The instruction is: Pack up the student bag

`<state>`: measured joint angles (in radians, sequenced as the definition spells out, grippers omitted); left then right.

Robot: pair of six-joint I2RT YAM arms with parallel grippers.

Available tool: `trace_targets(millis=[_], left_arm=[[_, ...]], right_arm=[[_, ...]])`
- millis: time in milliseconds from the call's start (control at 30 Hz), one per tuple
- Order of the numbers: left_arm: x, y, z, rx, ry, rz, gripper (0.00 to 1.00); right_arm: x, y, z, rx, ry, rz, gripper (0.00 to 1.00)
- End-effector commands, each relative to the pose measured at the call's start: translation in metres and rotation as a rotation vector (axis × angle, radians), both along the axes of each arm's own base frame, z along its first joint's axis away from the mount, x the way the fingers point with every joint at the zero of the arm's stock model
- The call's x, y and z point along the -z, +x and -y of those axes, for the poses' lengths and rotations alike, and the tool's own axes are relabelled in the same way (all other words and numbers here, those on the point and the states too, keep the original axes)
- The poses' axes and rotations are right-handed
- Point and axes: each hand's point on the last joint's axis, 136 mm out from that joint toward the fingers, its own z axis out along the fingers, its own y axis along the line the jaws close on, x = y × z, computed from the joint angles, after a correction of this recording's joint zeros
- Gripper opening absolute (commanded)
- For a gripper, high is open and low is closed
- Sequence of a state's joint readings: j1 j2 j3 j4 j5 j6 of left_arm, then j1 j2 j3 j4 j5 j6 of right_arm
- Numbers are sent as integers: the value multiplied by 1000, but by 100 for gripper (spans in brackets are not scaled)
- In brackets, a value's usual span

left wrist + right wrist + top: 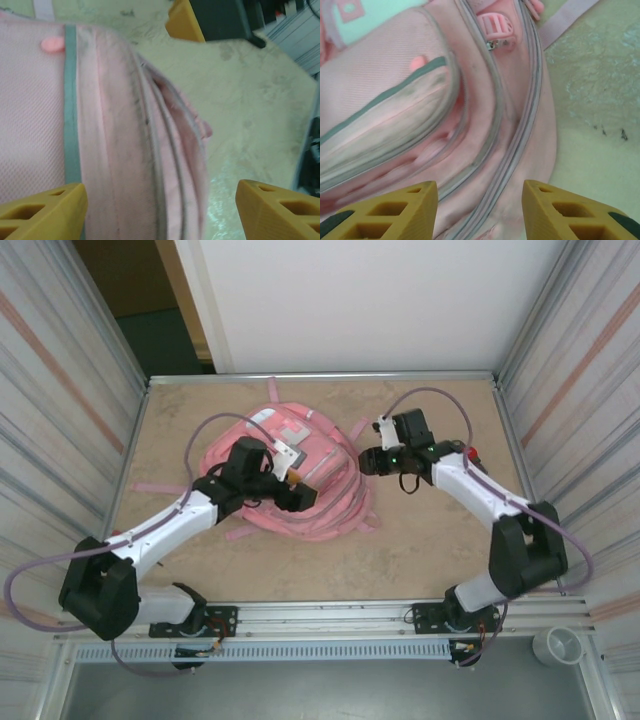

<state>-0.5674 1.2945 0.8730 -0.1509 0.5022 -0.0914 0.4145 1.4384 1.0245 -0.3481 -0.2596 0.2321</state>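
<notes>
From above, the student bag (330,452) lies flat on the table (430,540), left of centre towards the far edge, its straps (345,515) trailing round it. The left gripper (298,496) hangs over the bag's near half and hides part of it. The right gripper (368,462) sits at the bag's right edge. From here its jaws are too small to read.

In the left wrist view, the left gripper (160,187) has its jaws spread wide. One finger is over the pink fabric (110,125), the other over bare table (250,100). The bag is blurred and cut off at the left and bottom.

In the right wrist view, the right gripper (480,186) has its jaws apart, pinching nothing, above the bag's zip seams (520,130). A pink zip pull (495,29) shows near the top edge. The frame crops most of the bag (395,85).
</notes>
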Motion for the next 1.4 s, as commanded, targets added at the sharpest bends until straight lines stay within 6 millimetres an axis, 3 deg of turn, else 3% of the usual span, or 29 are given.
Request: trace_targets(millis=[0, 67, 133, 300, 400, 500, 633, 767, 933, 1200, 1367], left_arm=[[-24, 8, -4, -42, -103, -95, 79], [-23, 21, -21, -161, -128, -191, 76], [-11, 31, -53, -343, -89, -326, 71], [17, 27, -104, -516, -14, -453, 60], [29, 22, -107, -516, -25, -547, 56], [40, 18, -102, -505, -25, -610, 62], [54, 20, -110, -543, 5, -615, 66], [66, 21, -99, -523, -36, -668, 65], [82, 19, -90, -524, -53, -722, 61], [97, 17, -77, -537, -81, -738, 37], [101, 18, -74, -549, -100, -736, 25]], right_arm=[[-1, -36, -15, 33, 44, -30, 47], [-9, -55, -38, 7, 105, -7, 47], [-19, -72, -68, -7, 150, 15, 46], [-27, -103, -145, -35, 206, -4, 38], [-18, -115, -183, -53, 173, -25, 37], [-4, -116, -202, -35, 197, -61, 37], [9, -115, -217, -67, 215, -90, 36], [30, -116, -228, -79, 213, -135, 34], [42, -104, -213, -2, 203, -112, 33], [42, -98, -176, 49, 152, -67, 32], [34, -112, -182, 37, 174, -64, 32]])
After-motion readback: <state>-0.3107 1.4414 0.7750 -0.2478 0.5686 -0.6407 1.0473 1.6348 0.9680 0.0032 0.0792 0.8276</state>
